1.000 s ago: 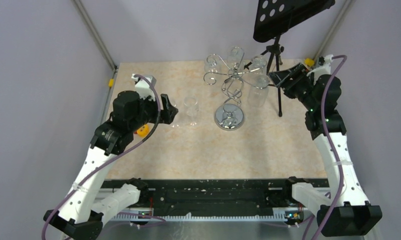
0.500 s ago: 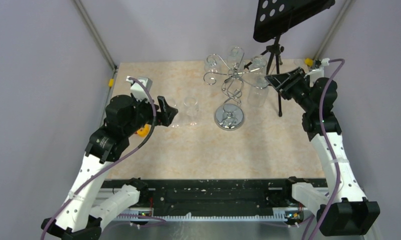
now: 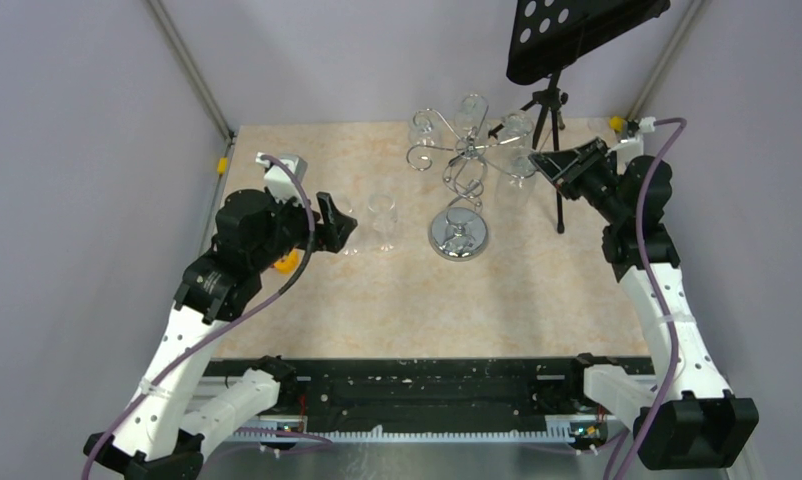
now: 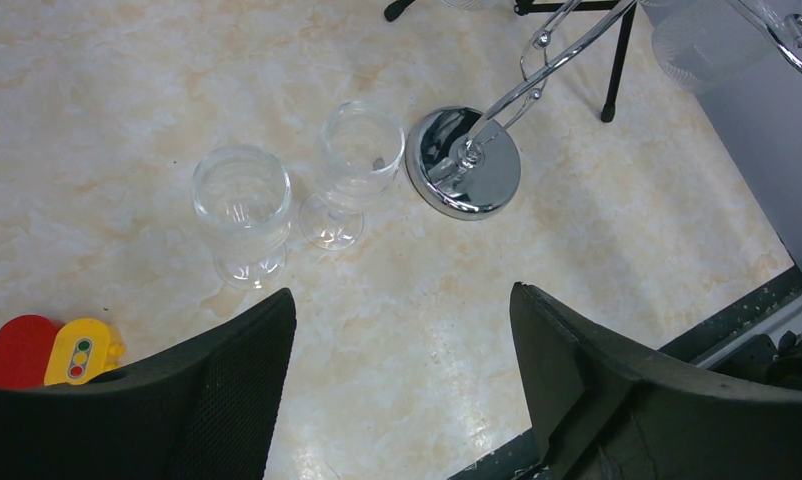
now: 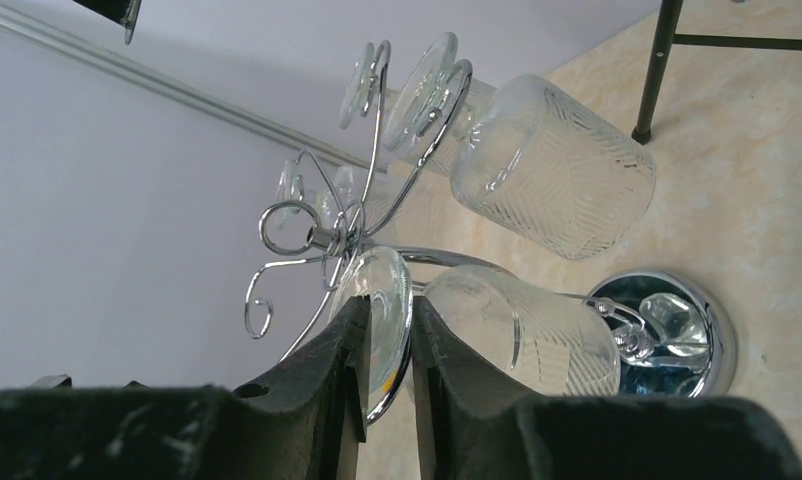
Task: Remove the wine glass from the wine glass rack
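Chrome wire curls out from the central post of the wine glass rack (image 3: 460,170), which stands on its round base toward the far middle of the marbled beige worktop (image 3: 377,310), with several clear glasses hanging from its arms. At the rack's right side the right gripper (image 5: 385,330) is nearly pressed together, pinching the flat foot of the wine glass (image 5: 522,335) edge-on between its dark fingers (image 5: 322,380); the glass's patterned bowl points toward the shiny base, and its foot sits in the rack's wire arm. A second hanging glass (image 5: 552,165) with the same cut pattern sits just beside it on a neighbouring arm. Behind the rack rises a black music stand (image 3: 577,35) on tripod legs. The left gripper (image 4: 402,300) hangs spread wide and empty above the worktop on the left, near two standing glasses (image 4: 242,195) that are set close together beside the rack's base. A red and yellow toy (image 4: 52,350) lies at the left edge.
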Robot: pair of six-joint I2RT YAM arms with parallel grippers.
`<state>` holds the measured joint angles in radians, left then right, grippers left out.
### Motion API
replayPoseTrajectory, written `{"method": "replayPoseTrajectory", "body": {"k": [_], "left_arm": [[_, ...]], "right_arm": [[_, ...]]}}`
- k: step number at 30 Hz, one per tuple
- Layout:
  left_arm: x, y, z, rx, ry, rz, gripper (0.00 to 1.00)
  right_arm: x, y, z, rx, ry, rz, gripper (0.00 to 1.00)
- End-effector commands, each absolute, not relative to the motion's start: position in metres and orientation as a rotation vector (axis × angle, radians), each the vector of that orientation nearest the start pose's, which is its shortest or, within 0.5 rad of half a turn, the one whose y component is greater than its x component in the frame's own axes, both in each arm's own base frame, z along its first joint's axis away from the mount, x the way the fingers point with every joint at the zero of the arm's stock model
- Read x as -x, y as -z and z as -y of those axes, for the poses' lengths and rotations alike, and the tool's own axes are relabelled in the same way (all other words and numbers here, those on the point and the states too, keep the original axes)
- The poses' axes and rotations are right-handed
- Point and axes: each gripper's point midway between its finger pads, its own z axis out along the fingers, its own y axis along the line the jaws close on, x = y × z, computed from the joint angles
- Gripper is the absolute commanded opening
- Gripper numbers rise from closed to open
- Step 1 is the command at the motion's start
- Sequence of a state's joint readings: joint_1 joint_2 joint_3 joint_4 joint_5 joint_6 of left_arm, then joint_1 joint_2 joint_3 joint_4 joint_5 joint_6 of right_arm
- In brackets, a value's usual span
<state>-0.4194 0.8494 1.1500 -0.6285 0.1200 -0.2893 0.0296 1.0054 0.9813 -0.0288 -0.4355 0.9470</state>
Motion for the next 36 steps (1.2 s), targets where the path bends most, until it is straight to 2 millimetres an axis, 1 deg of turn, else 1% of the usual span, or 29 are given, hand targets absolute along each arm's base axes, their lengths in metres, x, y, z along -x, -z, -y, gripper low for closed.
{"method": "replayPoseTrajectory", "body": {"k": [1,4,5,11,17,21,28,36], "left_arm": [[-0.251,-0.333,0.151,-0.223,0.621,-1.885,0.81],[-0.25,-0.331,0.154,-0.243,0.629,-1.889,0.8],[-0.25,-0.33,0.154,-0.243,0.626,-1.893,0.8],[-0.252,-0.328,0.152,-0.233,0.615,-1.895,0.8],[-0.252,-0.331,0.151,-0.223,0.612,-1.886,0.79],[-0.253,-0.331,0.15,-0.215,0.605,-1.886,0.79],[-0.253,-0.331,0.146,-0.207,0.589,-1.885,0.79],[-0.255,-0.333,0.139,-0.196,0.544,-1.877,0.79]], "right_arm": [[-0.334,-0.375,-0.116,-0.362,-1.102,-1.622,0.15],[-0.333,-0.379,-0.117,-0.35,-1.105,-1.617,0.01],[-0.333,-0.38,-0.116,-0.35,-1.105,-1.616,0.0],[-0.329,-0.39,-0.114,-0.381,-1.116,-1.585,0.0],[-0.32,-0.407,-0.102,-0.531,-1.169,-1.468,0.0],[-0.312,-0.415,-0.099,-0.589,-1.209,-1.414,0.0],[-0.302,-0.419,-0.107,-0.573,-1.289,-1.414,0.0],[-0.313,-0.415,-0.124,-0.507,-1.405,-1.437,0.0]]}}
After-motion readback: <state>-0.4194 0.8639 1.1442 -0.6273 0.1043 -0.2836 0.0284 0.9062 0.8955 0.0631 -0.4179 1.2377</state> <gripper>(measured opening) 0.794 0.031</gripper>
